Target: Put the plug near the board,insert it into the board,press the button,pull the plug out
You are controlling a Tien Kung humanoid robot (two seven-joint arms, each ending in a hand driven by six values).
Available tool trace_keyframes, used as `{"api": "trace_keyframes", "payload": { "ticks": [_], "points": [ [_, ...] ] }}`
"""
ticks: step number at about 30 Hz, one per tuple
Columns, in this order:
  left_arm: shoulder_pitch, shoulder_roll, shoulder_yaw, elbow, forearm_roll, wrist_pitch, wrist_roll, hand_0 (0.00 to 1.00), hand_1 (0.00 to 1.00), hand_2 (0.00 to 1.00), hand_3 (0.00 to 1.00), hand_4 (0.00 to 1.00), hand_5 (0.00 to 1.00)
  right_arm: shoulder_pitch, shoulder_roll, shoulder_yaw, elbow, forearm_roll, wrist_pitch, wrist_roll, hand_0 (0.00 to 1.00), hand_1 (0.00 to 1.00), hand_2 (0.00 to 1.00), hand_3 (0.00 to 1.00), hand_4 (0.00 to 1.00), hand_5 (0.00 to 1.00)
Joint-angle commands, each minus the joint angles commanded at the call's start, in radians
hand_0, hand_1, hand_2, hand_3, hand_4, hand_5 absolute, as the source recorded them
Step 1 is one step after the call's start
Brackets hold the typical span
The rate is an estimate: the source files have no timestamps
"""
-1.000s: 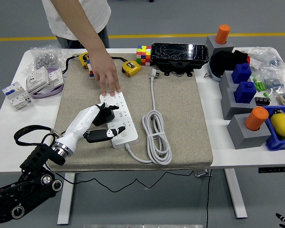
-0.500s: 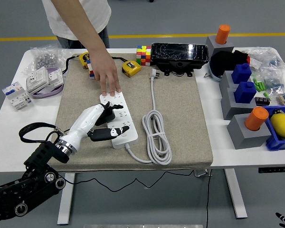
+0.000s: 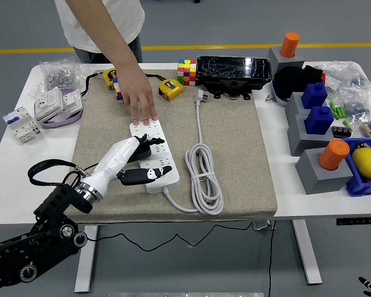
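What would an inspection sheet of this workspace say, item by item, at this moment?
Surface: white table with a beige mat in the middle.
Job's things: white power strip on the mat; black plug at the strip, under the left hand.
Clutter: Rubik's cube, yellow tape measure, black box, grey blocks with orange and blue pieces, bags of small parts.
Grippers: left hand closed around the plug; right hand out of view.
Cables: the strip's white cord coiled on the mat.
Surroundings: a person's hand presses the strip's far end.
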Motion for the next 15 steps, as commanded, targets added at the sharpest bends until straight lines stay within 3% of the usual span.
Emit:
{"api": "trace_keyframes", "payload": {
  "ticks": [5, 9, 10, 13, 15],
  "points": [
    [0.003, 0.001, -0.003, -0.019, -0.012, 0.003, -0.012, 0.702, 0.733, 0.729, 0.698, 0.879, 0.492, -0.001, 0.0, -0.001, 0.001, 0.0, 0.0, 0.0, 0.562, 0.641, 0.625, 0.603, 0.968, 0.5],
    [0.011, 0.009, -0.015, -0.066, -0.027, 0.008, -0.028, 0.702, 0.733, 0.729, 0.698, 0.879, 0.492, -0.002, -0.001, -0.002, 0.0, 0.0, 0.0, 0.0, 0.562, 0.641, 0.625, 0.603, 0.968, 0.5],
    [0.012, 0.011, -0.017, -0.079, -0.03, 0.006, -0.028, 0.63, 0.658, 0.681, 0.69, 0.878, 0.488, -0.002, -0.001, -0.002, 0.0, 0.0, 0.0, 0.0, 0.562, 0.641, 0.626, 0.604, 0.969, 0.5],
    [0.017, 0.02, -0.026, -0.129, -0.043, -0.017, -0.012, 0.63, 0.658, 0.681, 0.69, 0.878, 0.488, -0.003, -0.002, -0.003, 0.0, 0.0, 0.0, -0.001, 0.562, 0.641, 0.626, 0.604, 0.969, 0.5],
    [0.024, 0.028, -0.037, -0.169, -0.042, -0.059, 0.03, 0.63, 0.658, 0.681, 0.69, 0.878, 0.488, -0.002, -0.002, -0.002, 0.0, -0.001, 0.0, -0.001, 0.562, 0.641, 0.626, 0.604, 0.969, 0.5]
  ]
}}
